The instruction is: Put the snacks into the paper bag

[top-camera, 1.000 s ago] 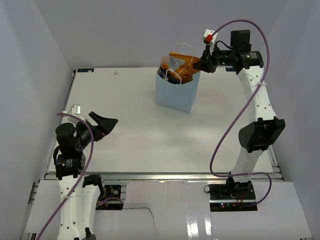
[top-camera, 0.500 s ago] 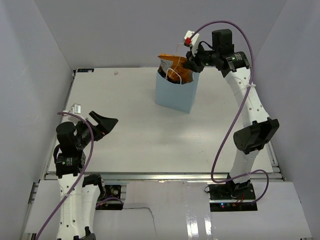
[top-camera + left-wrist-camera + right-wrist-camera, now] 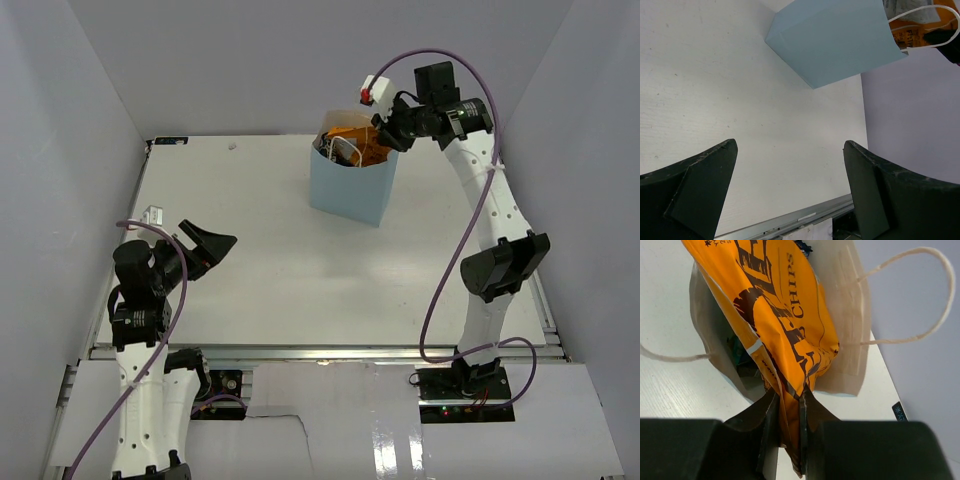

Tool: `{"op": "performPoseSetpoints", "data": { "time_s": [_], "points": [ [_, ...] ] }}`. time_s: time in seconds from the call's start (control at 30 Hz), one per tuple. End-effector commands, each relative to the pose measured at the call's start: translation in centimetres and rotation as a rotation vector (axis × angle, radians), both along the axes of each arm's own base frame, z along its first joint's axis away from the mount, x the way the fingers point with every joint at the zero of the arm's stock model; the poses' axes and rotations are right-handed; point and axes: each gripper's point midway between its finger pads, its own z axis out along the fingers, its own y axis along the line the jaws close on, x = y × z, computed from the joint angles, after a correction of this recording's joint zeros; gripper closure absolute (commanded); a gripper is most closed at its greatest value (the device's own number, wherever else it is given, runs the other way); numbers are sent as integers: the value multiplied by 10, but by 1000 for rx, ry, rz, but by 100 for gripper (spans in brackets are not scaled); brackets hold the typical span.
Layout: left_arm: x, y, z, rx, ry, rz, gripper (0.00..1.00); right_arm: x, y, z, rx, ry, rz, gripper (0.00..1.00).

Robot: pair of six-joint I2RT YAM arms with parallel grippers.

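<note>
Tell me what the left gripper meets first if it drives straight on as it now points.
Probably the paper bag: the left gripper, jaws open, aims nearly level, only slightly down, toward it; depth is unclear.

The light blue paper bag looks matt and smooth, its white string handles fibrous. The orange plastic-film chip bag is glossy, creased. The white table is matt, faintly grainy.
</note>
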Motion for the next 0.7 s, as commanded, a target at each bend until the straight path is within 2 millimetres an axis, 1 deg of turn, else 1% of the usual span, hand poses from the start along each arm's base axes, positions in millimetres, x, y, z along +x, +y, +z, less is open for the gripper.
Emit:
{"op": "performPoseSetpoints", "data": {
  "time_s": [0.0,0.07,0.1,0.13,0.17,0.2,0.27,0.33,0.43,0.53,0.57,0.63,0.67],
  "points": [
    [1,-3,9,-6,-31,-25,2,15,17,-27,-47,30,1,92],
    [0,-4,11,-4,-37,-28,2,19,26,-40,-48,57,3,92],
    [-1,-4,11,-7,-36,-27,2,24,30,-50,-55,71,6,92],
    [-2,-5,11,-12,-35,-29,2,24,36,-55,-59,82,14,92],
    [-3,-5,11,-13,-37,-30,2,25,37,-60,-64,88,14,92],
    [-4,-5,11,-15,-39,-30,2,29,39,-71,-74,105,15,92],
    [-7,-6,10,-19,-37,-25,2,31,39,-79,-83,119,12,92],
    [-10,-5,10,-19,-36,-21,2,31,38,-95,-103,148,15,92],
    [-12,-6,10,-19,-38,-19,2,29,36,-112,-127,183,18,92],
    [-11,-6,11,-18,-37,-21,2,26,36,-116,-129,199,18,92],
    [-11,-6,11,-17,-37,-23,2,26,35,-114,-125,198,16,85],
    [-10,-5,13,-12,-39,-24,2,24,34,-99,-90,186,14,72],
    [-9,-5,14,-10,-40,-23,2,23,33,-92,-70,179,14,57]
  ]
}}
